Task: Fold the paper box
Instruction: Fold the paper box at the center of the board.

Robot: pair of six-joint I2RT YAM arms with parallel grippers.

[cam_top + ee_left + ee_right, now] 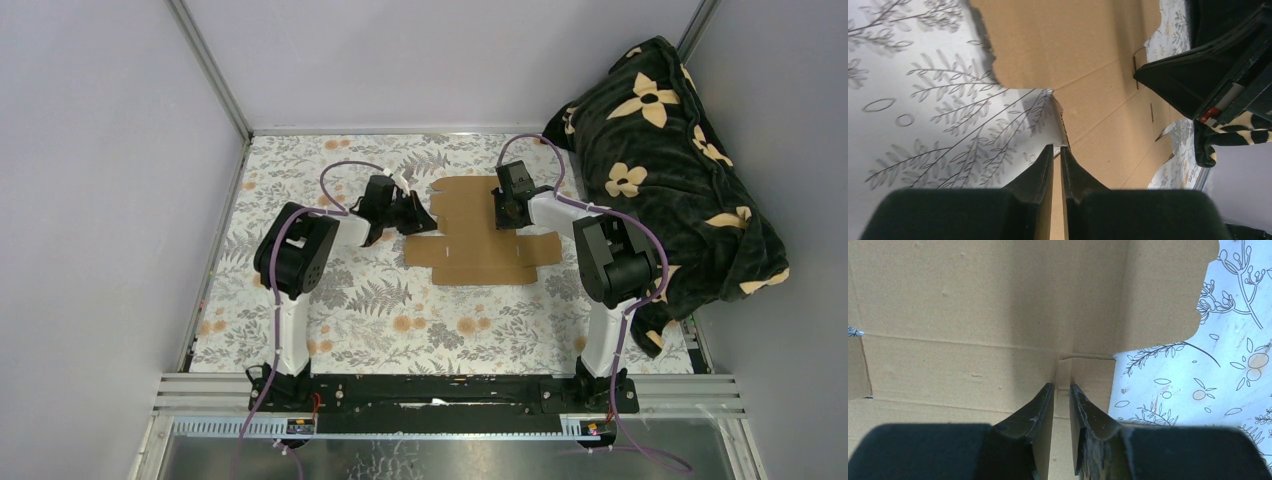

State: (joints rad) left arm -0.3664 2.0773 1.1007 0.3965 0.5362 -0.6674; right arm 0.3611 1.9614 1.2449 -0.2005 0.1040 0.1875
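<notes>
The paper box (480, 245) is a flat brown die-cut sheet lying on the floral cloth in the middle of the table. My left gripper (418, 215) is at the sheet's left edge. In the left wrist view its jaws (1057, 147) stand nearly together, with the corrugated edge of the paper box (1088, 60) running between them. My right gripper (505, 210) is over the sheet's right part. In the right wrist view its jaws stand slightly apart over the paper box (973, 305), with nothing pinched between them.
A black blanket with cream flowers (670, 170) is heaped at the back right, close to the right arm. Pale walls enclose the floral cloth (380, 300) on the left, back and right. The right arm's black housing (1208, 75) shows in the left wrist view.
</notes>
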